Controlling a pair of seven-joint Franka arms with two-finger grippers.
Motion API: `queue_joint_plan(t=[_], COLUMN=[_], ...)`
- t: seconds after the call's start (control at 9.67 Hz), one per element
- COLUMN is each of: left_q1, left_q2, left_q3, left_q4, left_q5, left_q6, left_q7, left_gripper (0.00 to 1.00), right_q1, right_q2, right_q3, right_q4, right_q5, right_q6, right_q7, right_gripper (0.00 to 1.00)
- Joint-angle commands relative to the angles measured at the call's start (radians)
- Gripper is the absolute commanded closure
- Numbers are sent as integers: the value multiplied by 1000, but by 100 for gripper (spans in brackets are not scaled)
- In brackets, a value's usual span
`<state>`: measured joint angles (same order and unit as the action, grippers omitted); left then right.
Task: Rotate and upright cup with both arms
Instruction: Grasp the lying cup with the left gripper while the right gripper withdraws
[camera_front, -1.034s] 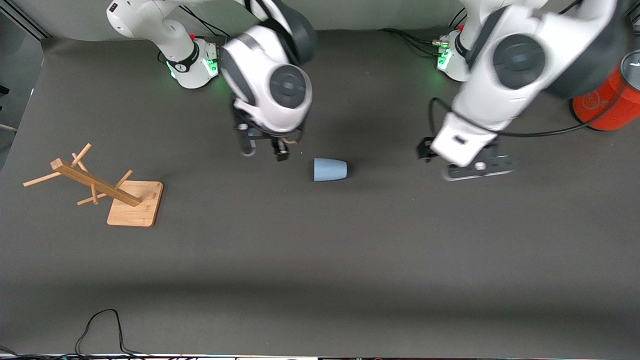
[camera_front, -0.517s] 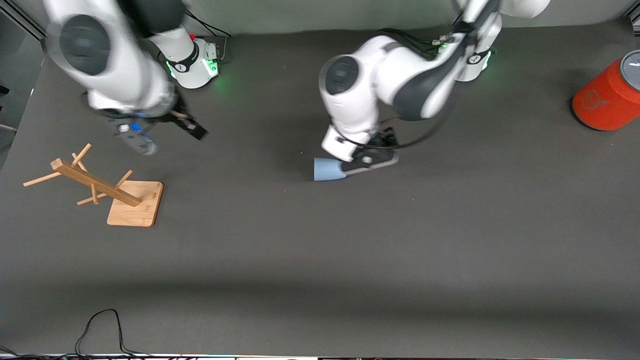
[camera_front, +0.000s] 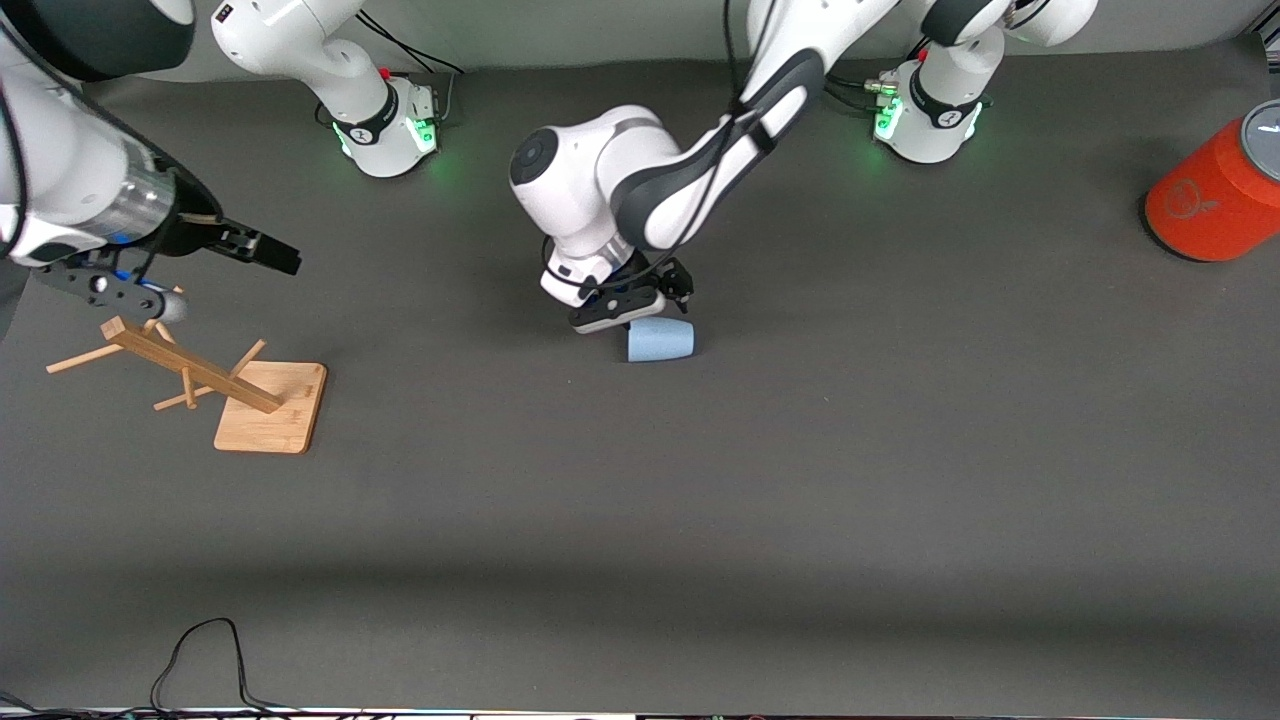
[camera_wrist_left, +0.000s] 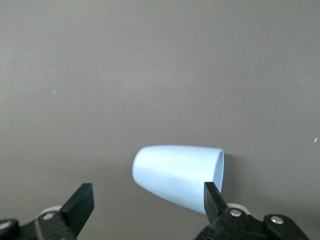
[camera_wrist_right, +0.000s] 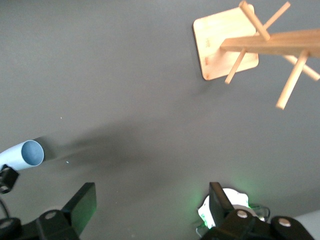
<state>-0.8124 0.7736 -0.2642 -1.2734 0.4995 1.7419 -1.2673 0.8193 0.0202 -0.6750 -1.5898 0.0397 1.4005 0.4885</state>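
The pale blue cup (camera_front: 660, 340) lies on its side in the middle of the table, its open mouth toward the right arm's end. My left gripper (camera_front: 640, 304) hangs well above the cup, open. In the left wrist view the cup (camera_wrist_left: 177, 174) lies just ahead of that gripper (camera_wrist_left: 147, 201), and one finger (camera_wrist_left: 212, 196) overlaps its rim end; nothing is gripped. My right gripper (camera_front: 198, 272) is open and empty over the wooden rack. The right wrist view shows that gripper (camera_wrist_right: 150, 201) and, farther off, the cup's mouth (camera_wrist_right: 31, 153).
A wooden peg rack (camera_front: 195, 368) leans on its square base (camera_front: 272, 408) toward the right arm's end; it shows in the right wrist view (camera_wrist_right: 260, 44) too. An orange-red can (camera_front: 1210, 205) stands at the left arm's end. A black cable (camera_front: 200, 650) lies near the front edge.
The left arm swept in from its end of the table to above the cup. The right arm pulled away from the cup to over the rack. The cup has not moved.
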Motion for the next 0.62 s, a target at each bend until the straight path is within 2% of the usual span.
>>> queue_joint_plan(t=[0.0, 0.1, 0.31, 0.41, 0.52], left_q1=[-40, -45, -53, -53, -53], left_q2=[70, 90, 122, 133, 141], left_q3=[17, 17, 23, 42, 43], left_q4=[58, 60, 83, 100, 112], left_q5=[30, 33, 36, 34, 34], left_q6=[-15, -12, -12, -13, -15], left_q7=[-14, -14, -29, -29, -29], left_gripper=[2, 5, 21, 30, 45], right_q1=[-123, -279, -498, -641, -770], right_q2=[-5, -3, -3, -2, 3], right_q3=[71, 200, 380, 499, 614], right_q4=[-13, -12, -13, -13, -12], right_q5=[3, 2, 2, 2, 0], right_q6=[43, 51, 77, 90, 92], right_q7=[-92, -164, -241, -302, -330], right_gripper=[0, 0, 0, 0, 0])
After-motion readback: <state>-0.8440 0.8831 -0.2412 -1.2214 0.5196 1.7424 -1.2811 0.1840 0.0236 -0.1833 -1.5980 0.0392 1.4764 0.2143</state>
